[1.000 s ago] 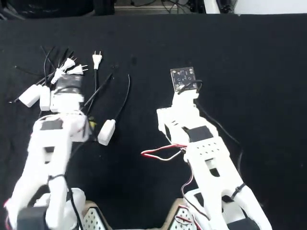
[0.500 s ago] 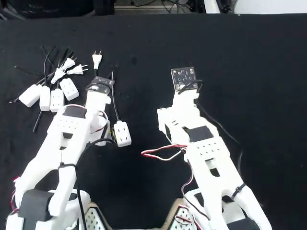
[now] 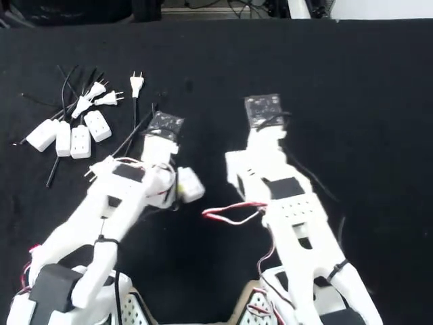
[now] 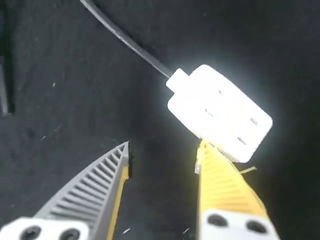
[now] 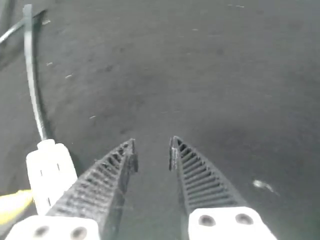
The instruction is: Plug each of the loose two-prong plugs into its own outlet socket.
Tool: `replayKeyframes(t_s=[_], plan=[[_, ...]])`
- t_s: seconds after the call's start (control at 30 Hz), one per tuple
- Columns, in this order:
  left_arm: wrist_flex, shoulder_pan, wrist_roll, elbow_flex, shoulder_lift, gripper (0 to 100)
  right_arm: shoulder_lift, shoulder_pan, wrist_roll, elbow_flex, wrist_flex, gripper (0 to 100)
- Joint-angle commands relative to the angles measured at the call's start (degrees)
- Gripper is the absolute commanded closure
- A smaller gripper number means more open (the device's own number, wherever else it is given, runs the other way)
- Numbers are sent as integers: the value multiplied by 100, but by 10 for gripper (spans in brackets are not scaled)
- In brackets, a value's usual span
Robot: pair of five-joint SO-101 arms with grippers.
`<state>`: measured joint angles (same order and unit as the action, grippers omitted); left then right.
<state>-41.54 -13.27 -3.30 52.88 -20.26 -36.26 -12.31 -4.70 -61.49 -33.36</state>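
A white two-slot outlet socket on a black cord lies on the black table, slots up, touching the yellow fingertip of my left gripper. That gripper is open and nothing sits between its fingers. From above, this socket lies at the table's middle, beside the left arm's tip. My right gripper hovers low over bare cloth, its black fingers a little apart and empty, with the same socket off to one side. Several loose plugs and several more sockets sit at the far left.
Black cords fan out around the cluster of plugs and sockets at the far left. The right arm stretches up the middle of the table. Red and white wires loop out beside it. Bare black cloth lies to the right.
The left arm swung right, from over the socket cluster to the table's middle. The white socket on its cord travelled right with it. The right arm shifted only slightly.
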Motion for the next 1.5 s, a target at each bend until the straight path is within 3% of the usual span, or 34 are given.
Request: replayKeyframes(t_s=[0.0, 0.2, 0.4, 0.7, 0.83, 1.17, 1.47], plan=[[466, -338, 800, -66, -44, 780, -4, 730, -35, 426, 176, 892], [255, -330, 888, -242, -193, 778, 40, 897, -44, 4, 1037, 892], [-343, 593, 932, -980, -598, 776, 40, 879, -44, -189, 1354, 892], [1275, 927, 1363, -1393, 985, 775, 40, 782, -44, -198, 1336, 892], [1389, 927, 1626, -2079, 1899, 775, 4, 422, -26, -374, 1327, 892], [527, 1095, 1662, -3618, 3613, 777, 4, 211, 0, -400, 1327, 892], [-1864, 1640, 1662, -4312, 3613, 780, 4, 132, 0, -365, 1134, 892]])
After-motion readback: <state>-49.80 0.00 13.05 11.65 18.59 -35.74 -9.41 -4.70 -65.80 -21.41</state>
